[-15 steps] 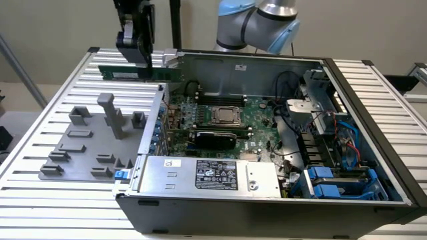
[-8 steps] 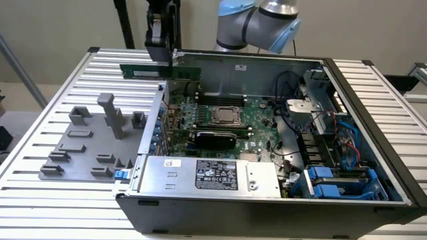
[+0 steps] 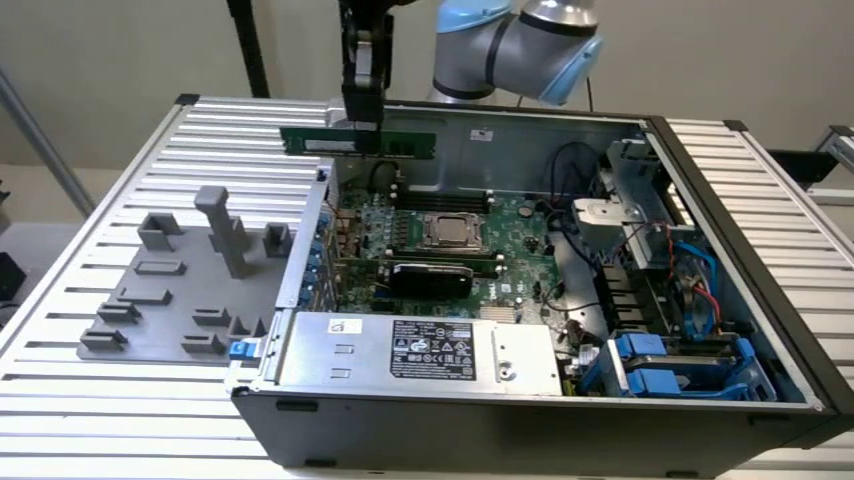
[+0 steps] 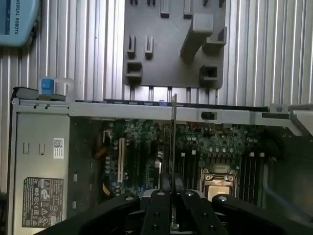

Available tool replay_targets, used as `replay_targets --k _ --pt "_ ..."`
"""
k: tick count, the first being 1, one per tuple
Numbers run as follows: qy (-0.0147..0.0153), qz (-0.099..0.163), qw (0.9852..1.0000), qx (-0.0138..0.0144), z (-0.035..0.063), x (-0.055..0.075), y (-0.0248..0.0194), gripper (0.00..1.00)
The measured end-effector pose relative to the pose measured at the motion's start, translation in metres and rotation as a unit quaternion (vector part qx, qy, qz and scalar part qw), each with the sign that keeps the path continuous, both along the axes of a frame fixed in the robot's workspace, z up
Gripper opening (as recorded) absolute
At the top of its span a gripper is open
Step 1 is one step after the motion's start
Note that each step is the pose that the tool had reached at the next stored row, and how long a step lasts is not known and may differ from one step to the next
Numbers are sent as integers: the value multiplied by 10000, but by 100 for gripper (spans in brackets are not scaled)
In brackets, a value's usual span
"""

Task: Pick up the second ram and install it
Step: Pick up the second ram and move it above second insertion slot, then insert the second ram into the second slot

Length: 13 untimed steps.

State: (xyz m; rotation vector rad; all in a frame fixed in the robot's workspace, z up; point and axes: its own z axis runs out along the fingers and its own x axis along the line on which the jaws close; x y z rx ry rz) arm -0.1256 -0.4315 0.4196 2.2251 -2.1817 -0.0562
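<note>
Your gripper (image 3: 358, 124) has its fingers pinched on the ram (image 3: 400, 143). You're holding it level and edge-down in the air above the open case (image 3: 534, 425) and motherboard (image 3: 514, 225).

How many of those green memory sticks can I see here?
1. The RAM stick is clamped in the pincer, held level above the open computer case. Others may sit unseen in the memory slots.

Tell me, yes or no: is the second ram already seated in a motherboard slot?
No, the claw holds the second ram in the air above the open computer case, clear of the motherboard.
</note>
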Motion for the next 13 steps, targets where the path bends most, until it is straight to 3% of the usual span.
replay_targets --k 13 --pt "0 0 10000 0 -236 339 425 0"
